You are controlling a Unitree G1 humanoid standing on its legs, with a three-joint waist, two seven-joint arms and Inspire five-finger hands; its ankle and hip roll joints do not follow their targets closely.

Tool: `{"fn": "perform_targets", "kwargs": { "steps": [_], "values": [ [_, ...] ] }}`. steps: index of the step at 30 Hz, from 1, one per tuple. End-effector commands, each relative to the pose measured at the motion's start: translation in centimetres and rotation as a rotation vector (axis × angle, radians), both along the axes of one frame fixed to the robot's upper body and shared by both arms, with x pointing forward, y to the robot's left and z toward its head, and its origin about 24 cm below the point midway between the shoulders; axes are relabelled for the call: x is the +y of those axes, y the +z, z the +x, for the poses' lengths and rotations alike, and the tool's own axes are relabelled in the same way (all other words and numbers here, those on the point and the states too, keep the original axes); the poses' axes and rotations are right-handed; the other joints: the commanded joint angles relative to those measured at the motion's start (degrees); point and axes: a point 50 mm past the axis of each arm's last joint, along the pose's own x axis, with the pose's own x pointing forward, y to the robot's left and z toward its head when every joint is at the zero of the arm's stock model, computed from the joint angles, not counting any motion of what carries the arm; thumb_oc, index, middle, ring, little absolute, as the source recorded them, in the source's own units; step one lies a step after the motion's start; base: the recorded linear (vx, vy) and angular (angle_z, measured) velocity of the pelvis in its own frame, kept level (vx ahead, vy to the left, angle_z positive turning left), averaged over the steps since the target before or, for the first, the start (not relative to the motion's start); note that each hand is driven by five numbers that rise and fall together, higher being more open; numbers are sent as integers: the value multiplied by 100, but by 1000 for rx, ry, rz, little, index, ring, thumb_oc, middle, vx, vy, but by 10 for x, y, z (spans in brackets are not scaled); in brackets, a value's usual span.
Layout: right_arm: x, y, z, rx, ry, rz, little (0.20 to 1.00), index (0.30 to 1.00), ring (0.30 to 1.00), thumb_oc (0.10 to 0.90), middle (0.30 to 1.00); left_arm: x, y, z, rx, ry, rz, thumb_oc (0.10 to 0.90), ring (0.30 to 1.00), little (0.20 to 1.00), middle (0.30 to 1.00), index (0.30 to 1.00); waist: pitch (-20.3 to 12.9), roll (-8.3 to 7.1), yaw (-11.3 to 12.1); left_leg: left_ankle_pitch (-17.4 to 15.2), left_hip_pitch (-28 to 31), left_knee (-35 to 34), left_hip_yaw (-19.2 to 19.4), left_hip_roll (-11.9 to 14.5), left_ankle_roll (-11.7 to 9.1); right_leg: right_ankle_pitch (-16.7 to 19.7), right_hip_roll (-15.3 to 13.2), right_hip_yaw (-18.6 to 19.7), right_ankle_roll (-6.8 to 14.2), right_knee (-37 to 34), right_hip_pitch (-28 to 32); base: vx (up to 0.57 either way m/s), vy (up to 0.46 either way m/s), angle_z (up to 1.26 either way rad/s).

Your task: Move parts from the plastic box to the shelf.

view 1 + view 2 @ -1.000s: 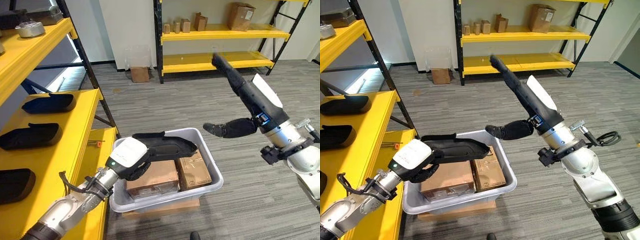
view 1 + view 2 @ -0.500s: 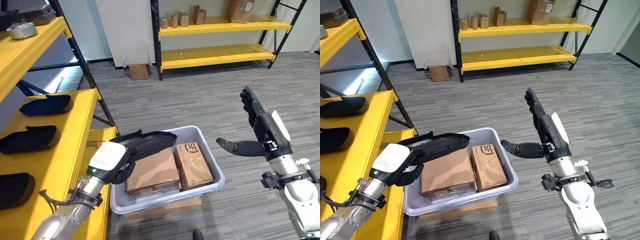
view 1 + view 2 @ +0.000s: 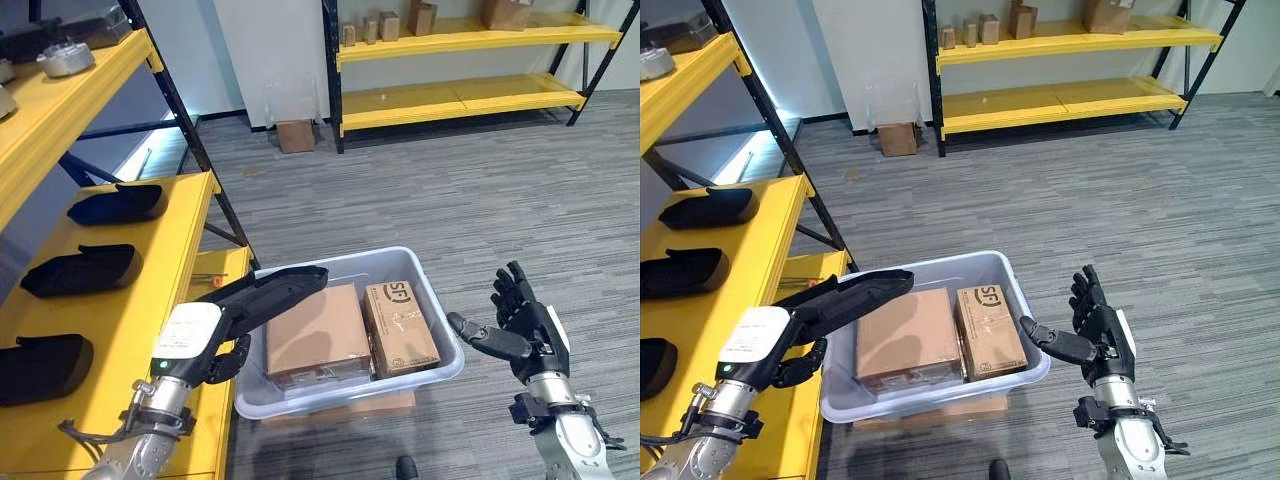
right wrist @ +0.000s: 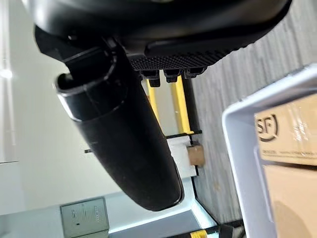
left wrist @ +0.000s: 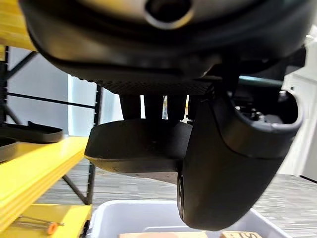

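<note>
A long black part (image 3: 268, 296) is being gripped by the curled left hand (image 3: 200, 345) above the plastic box (image 3: 440, 335), beside the yellow shelf (image 3: 150, 280). The right hand (image 3: 515, 325) is being held open and empty. The overhanging end may be knocked against the shelf upright (image 3: 210, 180), twisting it loose.

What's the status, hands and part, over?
Left hand shut on black part above plastic box. Right hand open, empty. Shelf path clear.
</note>
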Motion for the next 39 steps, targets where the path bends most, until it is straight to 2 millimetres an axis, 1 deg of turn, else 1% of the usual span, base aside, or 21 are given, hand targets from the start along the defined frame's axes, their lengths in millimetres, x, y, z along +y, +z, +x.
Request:
{"fn": "perform_targets", "kwargs": {
  "steps": [1,2,5,6,7,8,9,10,11,12,14,15,16,17,18,20,22,24,26,29,39],
  "values": [
    [8,63,25,-331,85,-6,1000,1000,1000,900,1000,13,71,17,-413,57,-19,400,300,300,300,300,141,-132,130,458,87,-42,-110,668,-196,-957,239,-134,-236,1088,-295,-96,-182,-2],
    [12,64,27,-339,102,30,1000,1000,1000,900,1000,14,72,16,-419,68,-22,400,300,300,300,300,181,-132,184,611,13,-42,-164,702,-222,-967,276,-181,-284,1093,-329,-126,-227,4],
    [16,67,31,-356,106,55,1000,1000,1000,900,1000,12,71,17,-429,75,-39,400,300,300,300,300,284,-166,273,913,-279,-42,-303,641,-242,-942,279,-364,-388,962,-335,-113,-156,20],
    [17,66,31,-356,108,77,1000,1000,1000,900,1000,11,71,18,-432,71,-44,400,300,300,300,300,317,-174,299,954,-342,-42,-277,616,-238,-936,272,-400,-411,934,-334,-142,-140,45],
    [17,66,31,-358,107,90,1000,1000,1000,900,1000,9,71,20,-438,60,-52,400,300,300,300,300,373,-200,292,996,-459,-42,-134,539,-198,-917,213,-550,-429,864,-290,-116,-107,62],
    [17,67,31,-359,105,86,1000,1000,1000,900,1000,7,72,21,-440,53,-54,400,300,300,300,300,404,-214,286,941,-479,-42,-51,460,-166,-945,180,-627,-435,847,-275,-152,-122,99],
    [17,67,32,-362,101,94,1000,1000,1000,900,1000,5,74,23,-448,41,-55,400,300,300,300,300,452,-243,264,853,-478,-5,170,367,-121,-911,107,-791,-441,781,-256,-140,-139,118],
    [16,65,30,-348,93,75,1000,1000,1000,900,1000,3,75,24,-453,23,-56,400,300,300,300,300,457,-260,272,597,-377,81,135,168,-50,-843,74,-894,-431,648,-234,-110,-110,116],
    [16,65,30,-348,92,75,1000,1000,1000,900,1000,3,75,24,-452,23,-56,400,300,300,300,300,463,-263,261,578,-382,106,123,162,-45,-839,67,-905,-425,632,-214,-65,-83,88],
    [16,65,30,-343,92,68,1000,1000,1000,900,1000,2,76,23,-457,21,-58,400,300,300,300,300,449,-280,256,376,-363,239,74,25,3,-782,41,-957,-424,564,-189,-37,-42,56],
    [15,64,28,-336,95,69,1000,1000,1000,900,1000,0,78,25,-467,12,-71,400,300,300,300,300,421,-336,206,-66,-337,678,257,-197,111,-691,-54,-1129,-412,416,-162,-20,-68,59],
    [15,64,27,-335,92,71,1000,1000,1000,900,1000,-2,80,26,-472,5,-74,400,300,300,300,300,378,-340,172,-365,-235,833,367,-247,83,-755,-73,-1196,-375,330,-100,12,-58,63],
    [14,63,26,-336,86,80,1000,1000,1000,900,1000,-2,81,26,-481,5,-78,400,300,300,300,300,358,-352,132,-529,-158,978,530,-271,76,-700,-86,-1333,-358,214,-77,37,-26,46],
    [14,62,25,-330,83,83,1000,1000,1000,900,1000,-3,81,25,-486,4,-82,400,300,300,300,300,329,-341,116,-649,-54,926,543,-306,66,-672,-80,-1403,-328,122,-43,5,8,63],
    [13,62,25,-328,78,79,1000,1000,1000,900,1000,-3,81,25,-493,6,-88,400,300,300,300,300,297,-353,95,-700,48,965,549,-304,49,-627,-86,-1448,-300,65,3,46,50,75],
    [14,62,24,-329,90,108,1000,1000,1000,900,1000,-4,83,24,-507,6,-99,400,300,300,300,300,274,-349,48,-668,280,943,571,-241,19,-565,-104,-1563,-271,11,108,54,77,52],
    [12,58,22,-309,104,132,1000,1000,1000,900,1000,-6,82,24,-501,-4,-111,400,300,300,300,300,213,-326,-1,-681,457,681,640,-302,43,-592,-108,-1705,-244,33,198,67,93,18],
    [10,56,19,-294,112,145,1000,1000,1000,900,1000,-6,81,23,-491,-2,-109,400,300,300,300,300,152,-302,-13,-673,503,337,728,-374,82,-584,-111,-1720,-212,48,270,94,125,28],
    [10,51,16,-271,113,166,1000,1000,1000,900,1000,-6,79,22,-477,-3,-103,400,300,300,300,300,81,-294,51,-639,594,74,709,-477,135,-572,-153,-1710,-187,70,373,107,188,16],
    [11,49,15,-260,128,181,1000,1000,1000,900,1000,-4,80,20,-480,3,-102,400,300,300,300,300,59,-328,134,-624,615,-8,713,-556,190,-553,-250,-1773,-150,144,400,45,147,6],
    [13,46,17,-233,122,142,1000,1000,1000,900,1000,0,78,17,-467,26,-105,400,300,300,300,300,-40,-392,325,-780,566,-42,394,-775,354,-525,-489,-2006,-15,328,456,-12,82,15]
  ]
}}
